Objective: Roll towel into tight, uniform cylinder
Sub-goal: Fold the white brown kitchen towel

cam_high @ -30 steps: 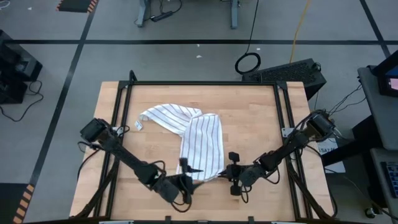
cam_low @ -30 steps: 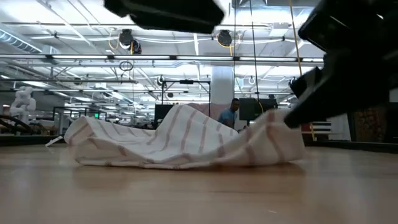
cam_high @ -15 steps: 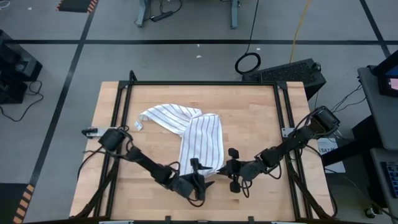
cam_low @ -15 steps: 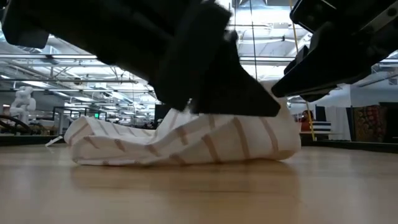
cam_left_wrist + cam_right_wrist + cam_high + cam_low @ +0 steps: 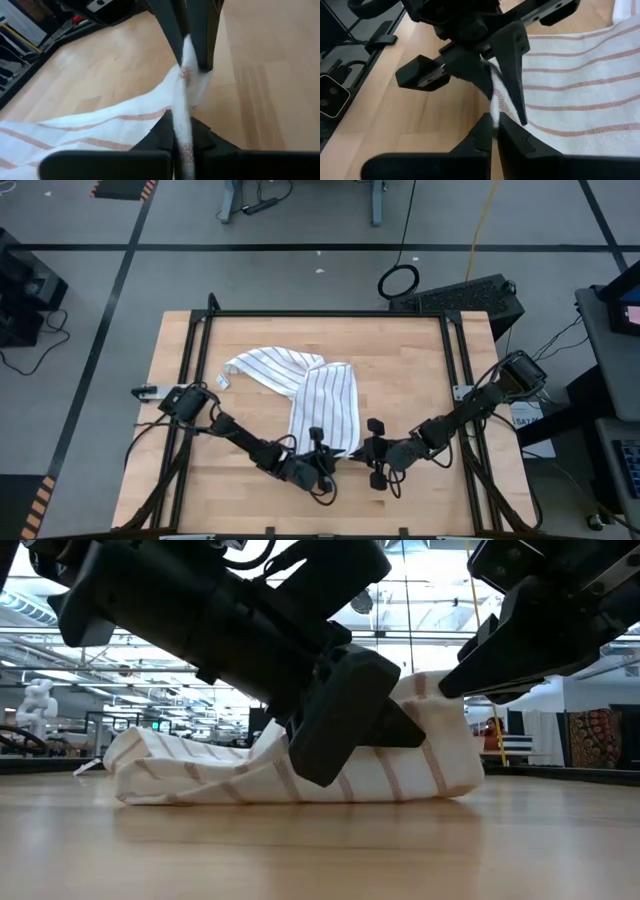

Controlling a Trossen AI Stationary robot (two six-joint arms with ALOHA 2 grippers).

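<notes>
Both grippers pinch the towel (image 5: 315, 400) at its near edge. Left gripper (image 5: 325, 465) clamped on one corner, right gripper (image 5: 368, 452) clamped on the other, just beside it. Cloth runs away from both tools toward the far side, long axis crumpled and bent left. Roll likely proceeds away from the grippers.

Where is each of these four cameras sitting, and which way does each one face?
High view: above the table, looking straight down; both arms show, the left hand and right hand shut on the towel.
Low view: at tabletop height, looking level across; both arms come in from above.
Left wrist view: on the left arm, looking past its own fingers pinching cloth.
Right wrist view: on the right arm, facing the left hand.
Shared: every view shows the striped towel.
</notes>
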